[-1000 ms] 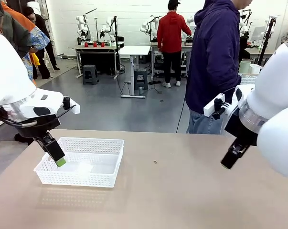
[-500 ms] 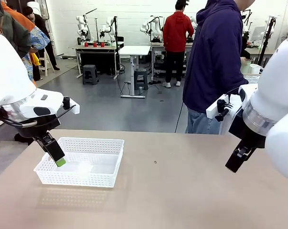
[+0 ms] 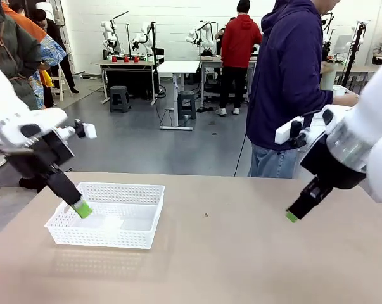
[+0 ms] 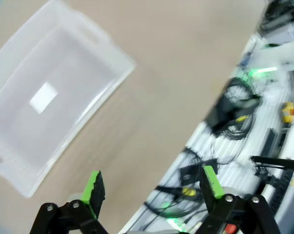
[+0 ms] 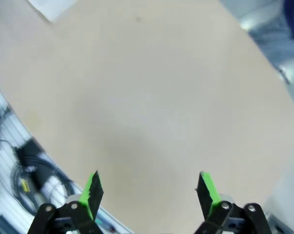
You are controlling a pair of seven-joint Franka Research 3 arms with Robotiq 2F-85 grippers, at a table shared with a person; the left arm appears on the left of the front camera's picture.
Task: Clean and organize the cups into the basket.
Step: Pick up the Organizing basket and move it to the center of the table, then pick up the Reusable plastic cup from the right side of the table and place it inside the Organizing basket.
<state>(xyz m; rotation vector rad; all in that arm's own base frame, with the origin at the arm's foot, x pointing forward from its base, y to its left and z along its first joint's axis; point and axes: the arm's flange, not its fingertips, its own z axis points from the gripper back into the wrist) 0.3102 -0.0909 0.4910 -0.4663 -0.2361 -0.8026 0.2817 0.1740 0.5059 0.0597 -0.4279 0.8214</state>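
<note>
The basket point(image 3: 108, 237) on the table point(image 3: 241, 266) is not yet filled, and the left jaws and right jaws are held apart, empty.

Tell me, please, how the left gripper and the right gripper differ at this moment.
Place: the left gripper hangs by the left end of the basket; the right gripper hangs over bare table, far from the basket.
Lean: the left gripper slants down toward the robot's right; the right gripper slants down toward its left.
Shared: both are open, hold nothing and hang above the table.
</note>
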